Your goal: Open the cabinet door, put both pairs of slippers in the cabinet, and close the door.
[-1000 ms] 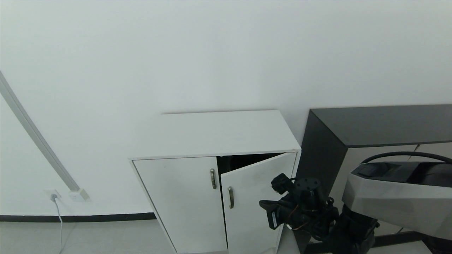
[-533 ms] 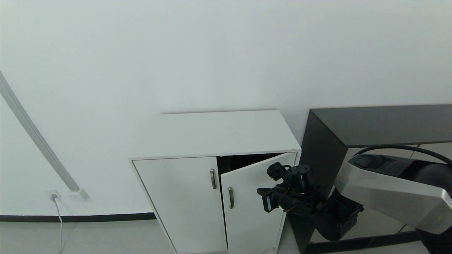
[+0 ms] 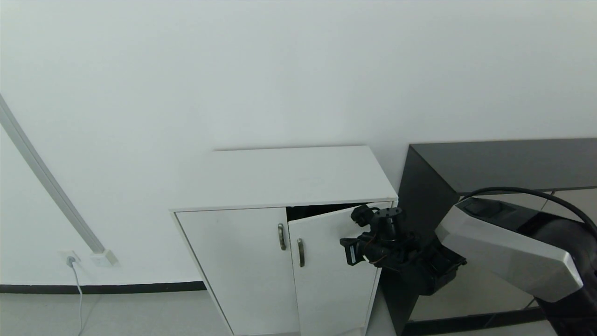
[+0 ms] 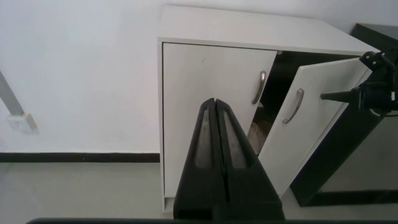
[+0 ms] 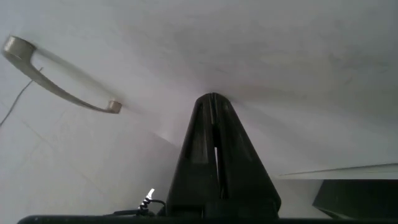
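The right tool (image 5: 213, 101) has its two fingers pressed together with nothing between them, and its tip rests against the flat outer face of the right door (image 3: 331, 275), between the hinge side and the handle (image 3: 301, 252). The left tool (image 4: 215, 109) is likewise closed and empty. It hangs well apart from the cabinet (image 3: 289, 175) and points at the left door (image 3: 238, 261).

The right door stands ajar, with a dark wedge of gap along its top edge, while the left door is shut. Through the gap, a pale tan shape (image 4: 260, 129) lies on a shelf inside; I cannot tell whether it is a slipper.

The door looks like a stiff, light board panel hinged on its right edge, so it should swing easily. Its face is smooth and probably slippery, so a closed tip may skid if it pushes at an angle. A square push close to the handle, far from the hinges, would give the most leverage. For pulling, the curved metal handle is the place to take hold.

The cabinet stands on a pale floor (image 3: 116, 312) against a plain white wall (image 3: 233, 70), and a dark desk (image 3: 503, 163) stands just beside it on the right. A slanted cable duct (image 3: 46, 182) runs down the wall to a socket (image 3: 70, 258) above a dark skirting line (image 3: 93, 288).
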Tool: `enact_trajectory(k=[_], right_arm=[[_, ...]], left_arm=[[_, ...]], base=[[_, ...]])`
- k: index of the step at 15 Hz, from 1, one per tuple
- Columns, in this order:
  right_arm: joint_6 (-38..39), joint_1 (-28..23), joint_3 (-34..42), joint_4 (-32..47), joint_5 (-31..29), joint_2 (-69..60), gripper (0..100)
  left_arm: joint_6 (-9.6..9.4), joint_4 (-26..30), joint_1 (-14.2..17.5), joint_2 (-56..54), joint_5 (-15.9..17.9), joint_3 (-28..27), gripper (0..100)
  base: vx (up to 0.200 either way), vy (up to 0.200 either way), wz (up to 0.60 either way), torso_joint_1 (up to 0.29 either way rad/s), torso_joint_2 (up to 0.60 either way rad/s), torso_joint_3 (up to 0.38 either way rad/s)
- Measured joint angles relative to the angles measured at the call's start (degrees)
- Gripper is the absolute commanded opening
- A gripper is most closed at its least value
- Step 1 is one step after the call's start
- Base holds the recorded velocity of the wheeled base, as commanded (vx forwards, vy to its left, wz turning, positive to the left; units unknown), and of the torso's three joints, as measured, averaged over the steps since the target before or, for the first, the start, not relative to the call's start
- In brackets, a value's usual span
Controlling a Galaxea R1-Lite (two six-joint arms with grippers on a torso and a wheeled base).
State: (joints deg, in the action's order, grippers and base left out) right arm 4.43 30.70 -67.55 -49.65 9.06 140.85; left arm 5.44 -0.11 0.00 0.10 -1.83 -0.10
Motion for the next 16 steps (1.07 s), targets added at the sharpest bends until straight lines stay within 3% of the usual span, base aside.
enact_trajectory(k=[16], right_arm=[[-0.11,-1.07,-9.02,5.86,-0.11,3.58,0]], left_arm=[[0.0,0.0,0.0,0.0,0.0,0.0,0]], base=[[0.0,0.0,0.0,0.0,0.0,0.0]])
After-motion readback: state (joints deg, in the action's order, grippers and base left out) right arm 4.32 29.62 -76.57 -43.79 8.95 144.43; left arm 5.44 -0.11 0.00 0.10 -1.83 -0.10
